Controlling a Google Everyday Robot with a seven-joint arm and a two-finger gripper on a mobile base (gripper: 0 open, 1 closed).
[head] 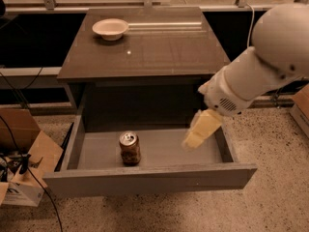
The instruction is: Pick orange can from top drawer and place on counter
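The orange can stands upright on the floor of the open top drawer, left of its middle, silver top up. My gripper hangs from the white arm over the right part of the drawer, pointing down and left. It is well to the right of the can and not touching it. The dark glossy counter lies above and behind the drawer.
A white round bowl sits at the counter's back left. Cardboard boxes and cables lie on the speckled floor to the left. Another box edge is at the far right. A railing runs behind the cabinet.
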